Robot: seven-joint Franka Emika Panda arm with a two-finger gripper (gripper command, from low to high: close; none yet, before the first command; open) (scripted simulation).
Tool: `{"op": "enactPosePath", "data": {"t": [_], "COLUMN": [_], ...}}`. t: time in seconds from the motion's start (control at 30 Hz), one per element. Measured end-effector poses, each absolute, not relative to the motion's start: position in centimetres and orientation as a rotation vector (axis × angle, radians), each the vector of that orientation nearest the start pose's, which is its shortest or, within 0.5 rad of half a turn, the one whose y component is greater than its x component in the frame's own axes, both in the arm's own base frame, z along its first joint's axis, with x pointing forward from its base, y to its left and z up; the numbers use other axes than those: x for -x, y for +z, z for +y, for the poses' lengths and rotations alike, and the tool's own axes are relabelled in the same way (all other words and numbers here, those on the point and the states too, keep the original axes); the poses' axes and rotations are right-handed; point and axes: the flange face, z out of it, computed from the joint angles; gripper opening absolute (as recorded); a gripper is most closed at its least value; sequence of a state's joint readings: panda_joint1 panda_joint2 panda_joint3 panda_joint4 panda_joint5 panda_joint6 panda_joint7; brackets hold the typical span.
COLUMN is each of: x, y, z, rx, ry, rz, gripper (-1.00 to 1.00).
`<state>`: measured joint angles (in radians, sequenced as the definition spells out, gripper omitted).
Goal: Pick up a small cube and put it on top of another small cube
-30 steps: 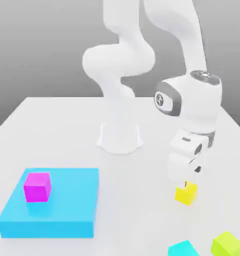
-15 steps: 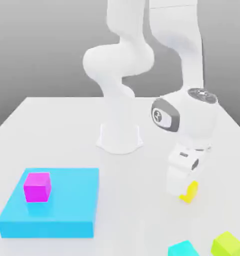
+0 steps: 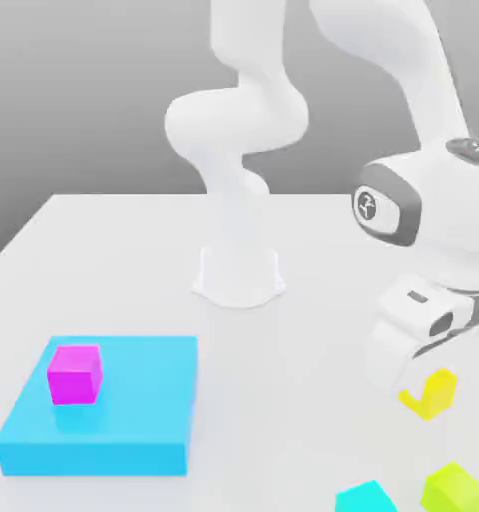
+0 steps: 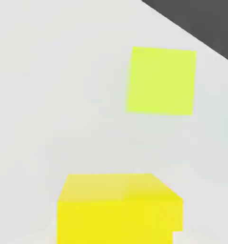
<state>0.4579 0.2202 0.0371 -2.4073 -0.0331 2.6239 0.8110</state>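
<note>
The small cube point(image 3: 433, 393), plain bright yellow, sits at the tip of my gripper point(image 3: 413, 374) on the exterior view's right, and the gripper is shut on it. The hand partly hides the cube, which looks tilted. In the hand view the same yellow cube point(image 4: 120, 208) fills the near field. Beyond it a lime-green cube point(image 4: 161, 81) rests on the white table. In the exterior view that lime-green cube point(image 3: 453, 489) lies in front of the gripper near the front edge. A cyan cube point(image 3: 367, 497) sits beside it.
A flat cyan platform point(image 3: 133, 420) lies at the front on the exterior view's left, with a magenta cube point(image 3: 74, 374) on top of it. The arm's white base point(image 3: 239, 275) stands at the middle back of the table point(image 3: 113, 270).
The gripper dropped onto the yellow cube and shut on it. It has since carried the cube toward the exterior view's right, closer to the lime-green cube.
</note>
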Motion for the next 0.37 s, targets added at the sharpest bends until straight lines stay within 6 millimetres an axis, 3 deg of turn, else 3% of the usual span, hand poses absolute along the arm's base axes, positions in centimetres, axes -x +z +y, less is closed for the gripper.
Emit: {"op": "enactPosePath", "data": {"t": [0.13, 0.27, 0.3, 0.37], "x": [-48.0, -49.0, -49.0, -49.0], "y": [23.4, 18.7, 17.8, 17.8], "z": [24.3, 24.4, 24.4, 24.4], "rx": [3.074, 3.063, 3.063, 3.063], "ry": [0.0, 0.001, 0.0, 0.0], "rz": [0.651, 0.695, 0.696, 0.696], "gripper": [-1.0, -1.0, 1.0, 1.0]}}
